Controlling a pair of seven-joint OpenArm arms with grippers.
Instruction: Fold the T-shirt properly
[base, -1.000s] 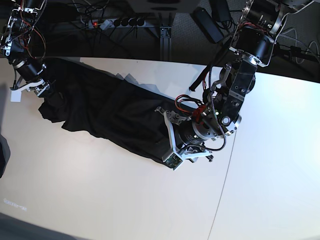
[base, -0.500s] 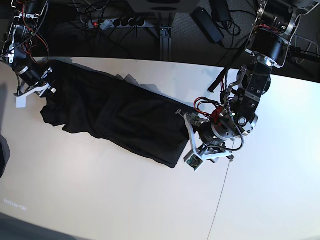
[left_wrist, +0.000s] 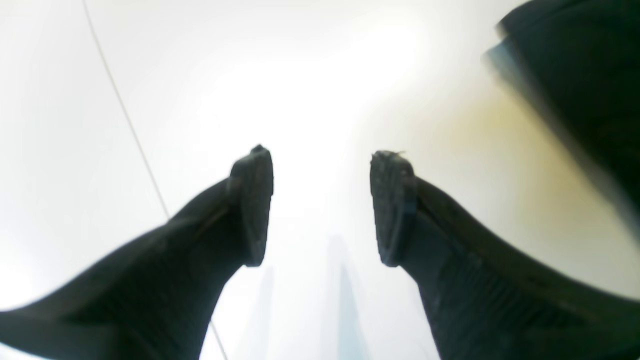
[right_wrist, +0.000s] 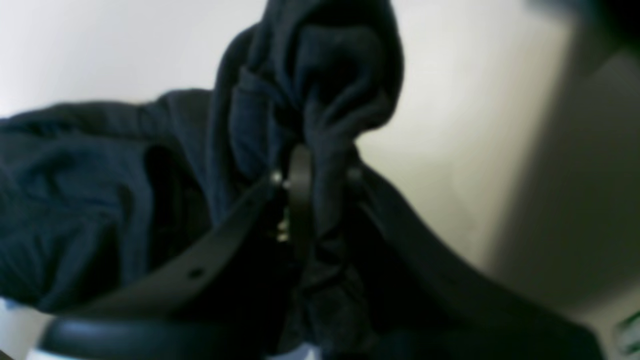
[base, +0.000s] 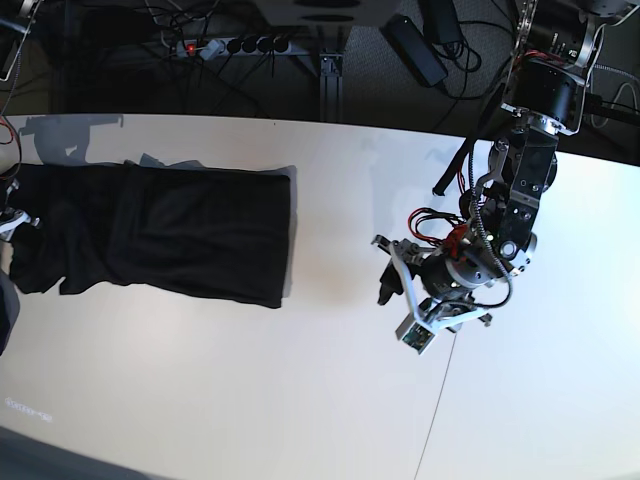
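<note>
The black T-shirt (base: 170, 235) lies stretched in a long folded band on the left of the white table (base: 330, 400). My right gripper (base: 14, 226) is at the table's far left edge. In the right wrist view it (right_wrist: 310, 170) is shut on a bunched fold of the T-shirt (right_wrist: 100, 200). My left gripper (base: 390, 283) is open and empty over bare table, well to the right of the shirt's near end. In the left wrist view it (left_wrist: 322, 200) stands part open, with a blurred edge of the T-shirt (left_wrist: 590, 75) at the top right. No print shows.
A power strip (base: 235, 45), a black adapter (base: 415, 45) and cables lie on the dark floor behind the table's far edge. A thin seam line (base: 440, 400) runs down the table below my left gripper.
My left gripper drew back to the right. My right gripper pulled the shirt left, so it now lies flatter and further left.
</note>
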